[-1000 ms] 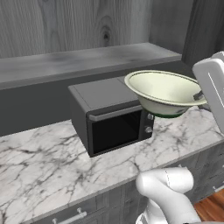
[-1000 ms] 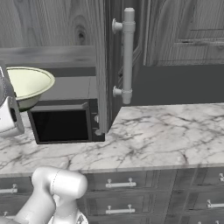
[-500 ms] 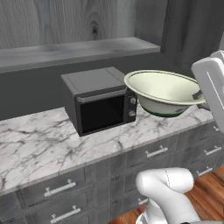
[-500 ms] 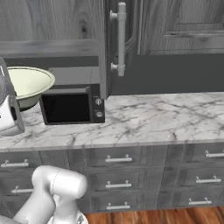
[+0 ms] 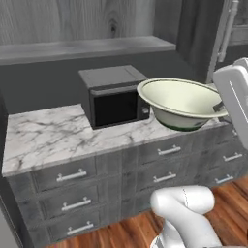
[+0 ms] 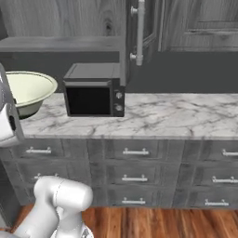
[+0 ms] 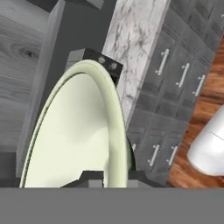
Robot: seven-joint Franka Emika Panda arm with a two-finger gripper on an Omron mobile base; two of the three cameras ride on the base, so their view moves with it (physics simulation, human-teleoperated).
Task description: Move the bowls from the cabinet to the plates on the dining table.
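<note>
Clamped on the rim of one bowl (image 7: 78,140), the gripper (image 7: 109,177) has its two dark fingertips (image 7: 89,177) pinched together with the thin cream wall between them, as the hand view shows from close up. That single bowl (image 5: 181,102) hangs in the air in front of the microwave (image 5: 115,96), roughly upright with its opening upward, a dark green band low on its outside. In the left base view it sits to the right of the microwave and overlaps the counter's front edge; in the right base view the bowl (image 6: 25,90) is at the microwave's (image 6: 94,95) left.

One black microwave stands on the marble counter (image 5: 53,133), its door facing out and its small knobs on the right of the door. Above the microwave runs one grey wood shelf (image 5: 82,48). To the microwave's right in the right base view, a cabinet door (image 6: 132,35) with one long silver bar handle (image 6: 139,30) stands open, edge-on; further right are closed panelled cabinet doors (image 6: 204,23).

Below the microwave, the counter front holds three rows of grey drawers (image 6: 135,174) with small silver handles. Under these lies a wood floor (image 6: 162,223).
</note>
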